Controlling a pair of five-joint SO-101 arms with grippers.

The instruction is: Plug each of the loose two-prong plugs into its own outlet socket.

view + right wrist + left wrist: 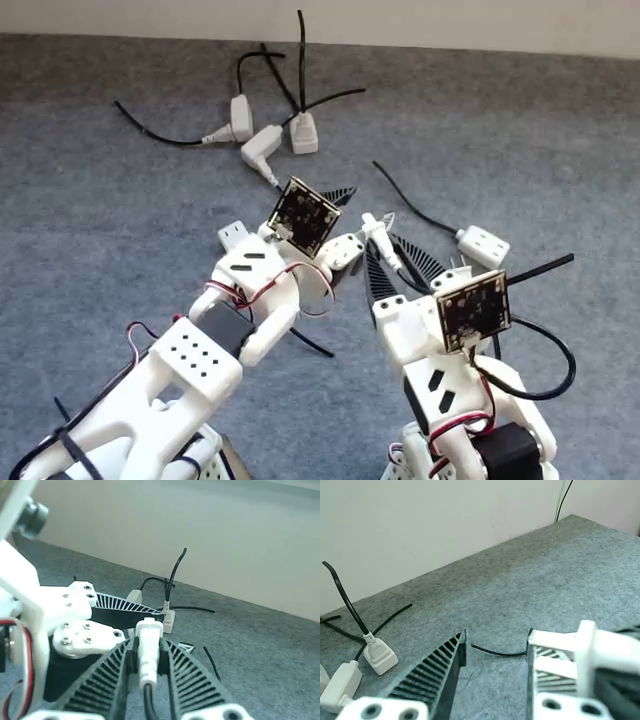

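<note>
Being clamped in the right gripper [150,652], the white two-prong plug [149,640] is held above the carpet [120,230], just beside the left gripper [496,639] — which is spread open, empty. It is judged light, hard and smooth; the body should be taken at its sides. No writing can be read.

You will find no text, number, label or sign that can be read here. The white plug [149,650] and the white socket block [483,243] show plain faces. Any marking on the camera boards [303,215] is too small to tell.
</note>
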